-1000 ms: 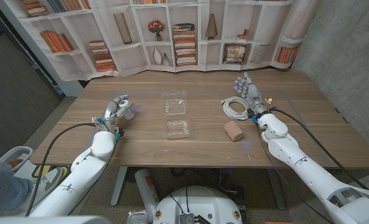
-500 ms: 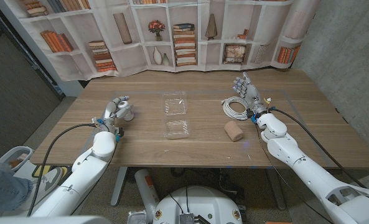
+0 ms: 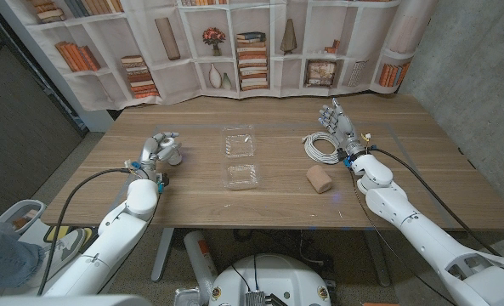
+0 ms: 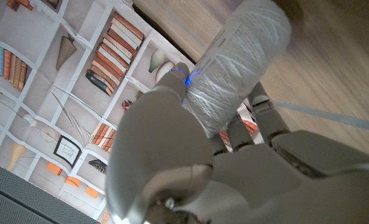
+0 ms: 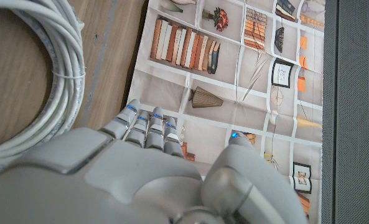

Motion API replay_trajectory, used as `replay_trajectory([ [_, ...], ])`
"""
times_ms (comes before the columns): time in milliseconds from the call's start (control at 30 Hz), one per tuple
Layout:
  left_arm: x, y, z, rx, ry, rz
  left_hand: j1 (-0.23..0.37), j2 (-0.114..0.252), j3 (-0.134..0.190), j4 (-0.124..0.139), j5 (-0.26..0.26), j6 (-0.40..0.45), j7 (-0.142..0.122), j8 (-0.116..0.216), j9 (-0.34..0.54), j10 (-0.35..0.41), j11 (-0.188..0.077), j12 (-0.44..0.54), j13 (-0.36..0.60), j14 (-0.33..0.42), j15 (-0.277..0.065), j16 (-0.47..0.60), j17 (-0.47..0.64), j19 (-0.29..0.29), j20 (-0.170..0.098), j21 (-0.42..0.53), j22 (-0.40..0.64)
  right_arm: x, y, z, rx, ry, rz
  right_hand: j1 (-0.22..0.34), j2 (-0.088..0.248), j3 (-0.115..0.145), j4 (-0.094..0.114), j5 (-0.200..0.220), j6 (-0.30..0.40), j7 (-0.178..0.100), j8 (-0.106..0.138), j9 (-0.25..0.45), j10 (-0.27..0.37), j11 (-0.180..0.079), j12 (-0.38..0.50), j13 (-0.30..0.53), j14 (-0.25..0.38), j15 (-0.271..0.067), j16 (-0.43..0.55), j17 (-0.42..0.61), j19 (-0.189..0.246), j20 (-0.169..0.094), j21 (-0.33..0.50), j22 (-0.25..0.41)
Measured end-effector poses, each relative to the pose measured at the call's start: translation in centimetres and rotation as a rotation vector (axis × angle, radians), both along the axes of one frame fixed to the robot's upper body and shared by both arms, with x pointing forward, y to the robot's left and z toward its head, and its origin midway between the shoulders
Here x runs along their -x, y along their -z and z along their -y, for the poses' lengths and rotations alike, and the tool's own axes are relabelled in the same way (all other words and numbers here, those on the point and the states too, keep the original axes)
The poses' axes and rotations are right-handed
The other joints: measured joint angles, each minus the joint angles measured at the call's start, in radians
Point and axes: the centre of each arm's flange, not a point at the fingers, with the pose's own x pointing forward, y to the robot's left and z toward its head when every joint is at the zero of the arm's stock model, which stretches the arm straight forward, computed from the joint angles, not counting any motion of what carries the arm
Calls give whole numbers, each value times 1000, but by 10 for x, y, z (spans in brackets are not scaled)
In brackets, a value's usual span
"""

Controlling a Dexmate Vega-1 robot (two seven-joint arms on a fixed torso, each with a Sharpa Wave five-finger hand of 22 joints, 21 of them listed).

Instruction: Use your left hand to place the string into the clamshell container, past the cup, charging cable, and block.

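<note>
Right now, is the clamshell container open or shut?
Open: the clamshell container lies spread in two clear halves on the table, with nothing visible inside.

There are no words, numbers or signs to read in these pictures. The printed bookshelf backdrop (image 3: 235, 51) behind the brown wooden table (image 3: 277, 191) shows books, but their spines are too small and blurry to read. The spool of white string (image 4: 234, 68) has no label you can read
</note>
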Motion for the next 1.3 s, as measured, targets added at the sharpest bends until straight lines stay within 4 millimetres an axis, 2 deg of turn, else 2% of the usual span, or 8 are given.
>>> replay_trajectory([
  [200,3,-1,-2,1,-7,3,0,0,0,0,0,0,0,11,12,7,3,0,12,3,-3,0,10,1,-3,5,0,0,-1,0,1,0,1,4,4,0,0,0,0,0,0,0,0,0,0,0,0,0,0,0,0,0,0,0],
  [267,3,-1,-3,1,-7,4,-2,2,0,0,0,0,0,13,15,7,3,7,16,3,-3,0,14,3,-11,5,0,0,-1,0,1,-1,2,4,4,0,0,0,0,0,0,0,0,0,0,0,0,0,0,0,0,0,0,0],
  [567,8,-3,-6,-5,-13,16,-4,4,0,0,0,-9,-9,23,26,7,3,7,30,3,-3,0,23,3,-11,12,-1,2,-3,-1,2,-1,3,4,4,0,0,0,0,0,0,0,0,0,0,0,0,0,0,0,0,0,-4,0],
  [1200,22,-21,-12,-53,3,52,-5,4,1,-1,0,-4,-15,56,41,13,8,22,57,15,8,-4,42,-2,-16,31,-1,7,0,0,-4,12,3,4,4,-4,-4,-4,0,0,0,0,0,0,0,0,0,0,0,0,6,-6,-8,0],
  [1300,23,-23,-12,-60,13,56,-5,5,1,-1,-1,-2,-12,56,41,14,8,22,58,20,6,-6,43,1,-30,37,0,7,0,0,-4,15,4,4,4,-4,-4,-4,0,0,0,0,0,0,0,0,0,0,0,0,6,-6,-11,0],
])
